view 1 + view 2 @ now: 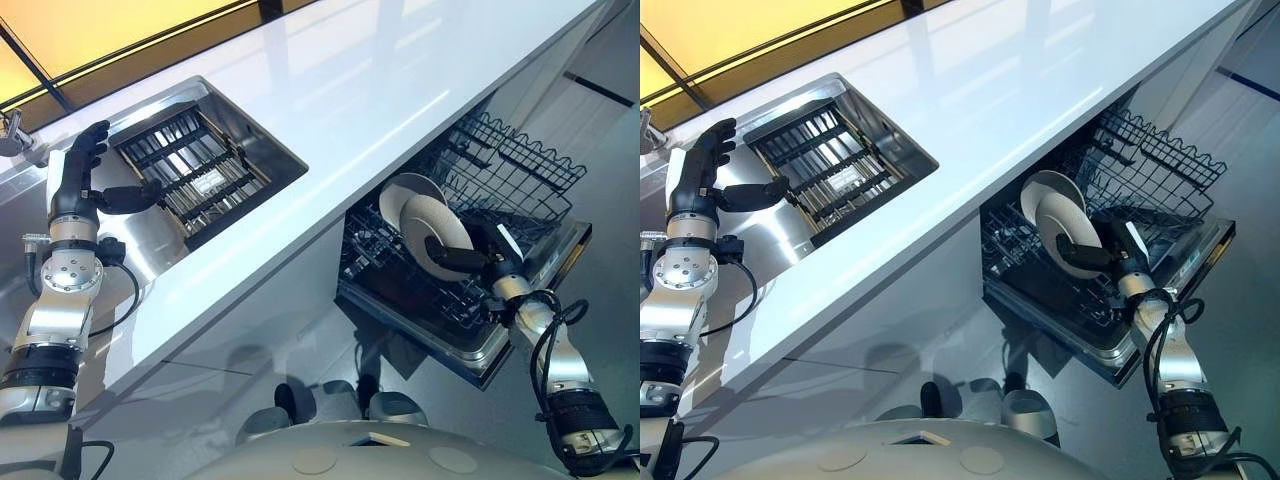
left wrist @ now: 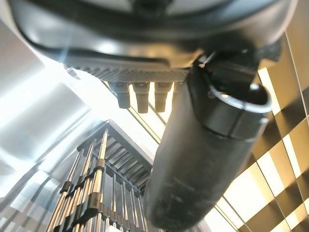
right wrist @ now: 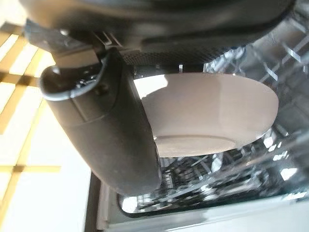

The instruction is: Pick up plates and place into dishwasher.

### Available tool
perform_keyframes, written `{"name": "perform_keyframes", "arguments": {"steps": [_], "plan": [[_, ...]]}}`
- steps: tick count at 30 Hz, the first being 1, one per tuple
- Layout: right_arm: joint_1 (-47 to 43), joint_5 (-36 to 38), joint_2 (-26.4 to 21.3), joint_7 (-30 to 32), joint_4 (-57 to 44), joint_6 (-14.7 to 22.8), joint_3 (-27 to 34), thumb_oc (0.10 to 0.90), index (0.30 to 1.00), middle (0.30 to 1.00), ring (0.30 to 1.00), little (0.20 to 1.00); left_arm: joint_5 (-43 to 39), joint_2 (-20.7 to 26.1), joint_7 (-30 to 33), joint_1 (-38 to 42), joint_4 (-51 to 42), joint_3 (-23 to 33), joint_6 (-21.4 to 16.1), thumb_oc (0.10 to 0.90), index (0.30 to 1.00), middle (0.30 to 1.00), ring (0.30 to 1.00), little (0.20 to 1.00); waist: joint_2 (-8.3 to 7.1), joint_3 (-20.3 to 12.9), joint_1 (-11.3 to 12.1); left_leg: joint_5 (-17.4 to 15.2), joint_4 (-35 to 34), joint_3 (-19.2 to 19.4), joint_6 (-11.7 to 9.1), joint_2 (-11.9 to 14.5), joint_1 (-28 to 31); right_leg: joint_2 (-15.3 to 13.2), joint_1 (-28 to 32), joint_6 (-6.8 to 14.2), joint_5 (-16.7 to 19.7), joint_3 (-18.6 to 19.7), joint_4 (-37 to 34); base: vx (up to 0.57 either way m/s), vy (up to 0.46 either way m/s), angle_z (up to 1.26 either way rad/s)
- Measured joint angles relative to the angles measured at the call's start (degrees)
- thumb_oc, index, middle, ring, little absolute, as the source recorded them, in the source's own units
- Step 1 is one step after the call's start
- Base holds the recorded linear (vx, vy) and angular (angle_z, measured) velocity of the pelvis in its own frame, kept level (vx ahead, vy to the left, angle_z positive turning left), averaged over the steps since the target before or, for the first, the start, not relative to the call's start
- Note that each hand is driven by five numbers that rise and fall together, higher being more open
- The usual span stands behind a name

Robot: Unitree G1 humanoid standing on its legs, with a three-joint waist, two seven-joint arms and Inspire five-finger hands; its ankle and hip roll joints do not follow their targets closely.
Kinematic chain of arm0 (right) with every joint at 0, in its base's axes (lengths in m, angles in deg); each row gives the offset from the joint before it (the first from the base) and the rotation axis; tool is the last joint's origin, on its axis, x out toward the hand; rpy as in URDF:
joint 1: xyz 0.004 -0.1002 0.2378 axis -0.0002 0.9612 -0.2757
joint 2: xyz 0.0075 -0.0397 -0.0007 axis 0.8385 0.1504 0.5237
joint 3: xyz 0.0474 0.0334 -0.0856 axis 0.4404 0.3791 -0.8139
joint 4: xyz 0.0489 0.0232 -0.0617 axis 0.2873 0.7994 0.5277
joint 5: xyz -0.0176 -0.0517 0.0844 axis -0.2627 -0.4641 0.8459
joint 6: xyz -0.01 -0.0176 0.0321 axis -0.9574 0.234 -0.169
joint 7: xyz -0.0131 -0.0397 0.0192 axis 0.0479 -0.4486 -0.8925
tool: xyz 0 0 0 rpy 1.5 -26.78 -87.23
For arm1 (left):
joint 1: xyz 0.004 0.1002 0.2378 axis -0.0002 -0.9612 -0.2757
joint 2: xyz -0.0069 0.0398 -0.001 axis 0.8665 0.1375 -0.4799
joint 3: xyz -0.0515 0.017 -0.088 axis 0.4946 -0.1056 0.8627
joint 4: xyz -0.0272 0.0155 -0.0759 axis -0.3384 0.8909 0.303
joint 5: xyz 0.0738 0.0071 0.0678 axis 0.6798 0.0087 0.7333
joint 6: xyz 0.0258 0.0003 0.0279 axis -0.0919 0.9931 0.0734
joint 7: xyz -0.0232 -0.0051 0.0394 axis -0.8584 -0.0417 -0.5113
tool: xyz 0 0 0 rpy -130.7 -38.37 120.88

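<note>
My right hand (image 1: 478, 258) is shut on a beige plate (image 1: 433, 233), thumb across its face, holding it on edge over the lower rack (image 1: 400, 280) of the open dishwasher. In the right wrist view the plate (image 3: 212, 116) sits between thumb and fingers above the rack's wires. A white plate (image 1: 403, 193) stands upright in the rack just behind the held one. My left hand (image 1: 82, 170) is open above the sink (image 1: 150, 255), fingers straight, thumb pointing toward the dark dish rack (image 1: 195, 175) set in the sink.
A white countertop (image 1: 380, 90) runs between sink and dishwasher. The upper wire basket (image 1: 520, 160) is pulled out above the lower rack. The dishwasher door (image 1: 480, 350) lies open below. A tap (image 1: 10, 135) stands at the sink's far left.
</note>
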Motion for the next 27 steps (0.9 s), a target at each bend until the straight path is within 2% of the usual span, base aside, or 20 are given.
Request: {"name": "perform_keyframes", "arguments": {"steps": [6,11,19,25,26,27], "plan": [[-0.1,0.9,1.5,3.0,0.2,-0.5,-0.3,0.1,0.3,0.3,0.3,0.2,0.0,-0.7,0.0,0.0,0.0,0.0,0.0,0.8,0.9,0.9,0.9,0.9,-0.03,0.3,0.4,0.1,0.0,-0.4,0.0,0.0,0.0,0.0,0.2,0.0,0.0,-0.5,-0.1,0.0,-0.001,0.02],[-1.5,-2.7,1.6,5.6,3.0,-1.4,-2.5,0.1,0.3,0.3,0.3,0.2,0.0,-0.9,0.0,0.1,0.0,-0.1,0.0,0.8,0.9,0.9,0.9,0.9,-0.06,0.3,1.0,0.2,0.0,-1.0,-0.2,0.0,0.1,0.1,1.1,0.0,0.0,-1.2,-0.8,0.01,-0.001,0.07],[-7.1,-14.5,0.0,7.0,10.1,-4.3,-8.2,0.1,0.3,0.3,0.3,0.2,0.0,-0.9,0.0,0.5,0.0,-1.7,0.3,0.8,0.9,0.9,0.9,0.9,-0.33,0.5,2.6,0.3,0.0,-2.0,-0.2,0.0,0.1,0.0,1.7,0.0,0.0,-2.3,-1.0,0.01,-0.002,0.06],[-9.8,-21.4,-2.2,6.4,11.8,-4.3,-11.3,0.1,0.3,0.3,0.3,0.2,-0.4,-0.9,-1.0,0.6,0.0,-2.4,0.4,0.8,0.9,0.9,0.9,0.9,-0.72,1.1,3.3,0.6,0.0,-2.9,-0.2,-0.1,0.0,0.0,1.9,0.0,0.0,-2.8,-1.0,0.01,0.002,0.07],[-10.1,-21.7,-2.6,5.9,11.9,-4.3,-11.4,0.375,0.535,0.535,0.535,0.475,-0.5,-0.9,-1.3,0.7,0.0,-2.4,0.4,0.8,0.9,0.9,0.9,0.9,-0.74,1.1,3.3,0.7,0.0,-3.2,-0.2,-0.1,-0.3,0.0,1.9,0.0,0.0,-2.9,-1.0,0.0,-0.001,0.14],[-10.5,-21.7,-3.1,5.2,12.3,-4.3,-11.4,0.8,0.9,0.9,0.9,0.9,-0.5,-0.9,-1.4,0.9,0.0,-2.5,0.4,0.8,0.9,0.9,0.9,0.9,-0.74,1.2,3.3,0.8,0.0,-3.4,-0.2,-0.2,-0.5,0.0,1.8,0.0,0.0,-2.9,-1.0,0.0,0.0,0.14]]}}
